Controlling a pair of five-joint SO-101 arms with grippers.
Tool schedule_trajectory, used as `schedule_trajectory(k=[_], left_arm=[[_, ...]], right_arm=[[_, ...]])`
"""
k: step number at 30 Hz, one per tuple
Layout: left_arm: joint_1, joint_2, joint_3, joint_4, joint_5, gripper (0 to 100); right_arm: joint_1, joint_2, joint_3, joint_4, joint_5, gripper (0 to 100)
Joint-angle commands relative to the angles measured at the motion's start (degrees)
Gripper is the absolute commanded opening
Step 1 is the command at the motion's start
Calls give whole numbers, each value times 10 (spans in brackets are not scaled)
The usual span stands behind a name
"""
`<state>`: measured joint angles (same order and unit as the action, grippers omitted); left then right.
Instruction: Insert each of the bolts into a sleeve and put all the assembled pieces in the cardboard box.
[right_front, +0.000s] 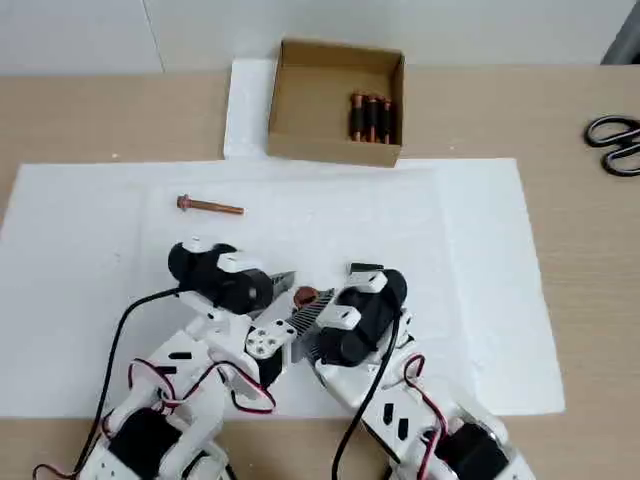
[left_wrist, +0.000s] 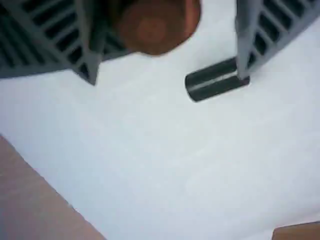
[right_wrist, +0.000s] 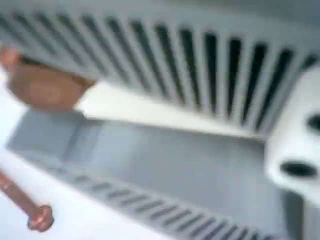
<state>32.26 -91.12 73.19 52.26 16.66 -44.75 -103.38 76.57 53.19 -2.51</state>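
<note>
Left claw (left_wrist: 166, 77) spread, bolt (left_wrist: 157, 25) between, sleeve (left_wrist: 215, 81) beside

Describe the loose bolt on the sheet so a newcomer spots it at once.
Find the white sheet on the table. Between the cardboard box at its far edge and the arms, a copper-coloured bolt lies flat, alone. Unlike the three pieces in the box, it is bare, not black-sleeved.
</note>
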Motion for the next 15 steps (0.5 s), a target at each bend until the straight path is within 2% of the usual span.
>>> schedule_trajectory(k=[1,15], left_arm=[[-5,1,-22,-2,-9,174],[-11,2,-117,-2,27,174]], right_arm=[[0,-5,-23,-15,4,5],[16,-5,-23,-20,4,5]])
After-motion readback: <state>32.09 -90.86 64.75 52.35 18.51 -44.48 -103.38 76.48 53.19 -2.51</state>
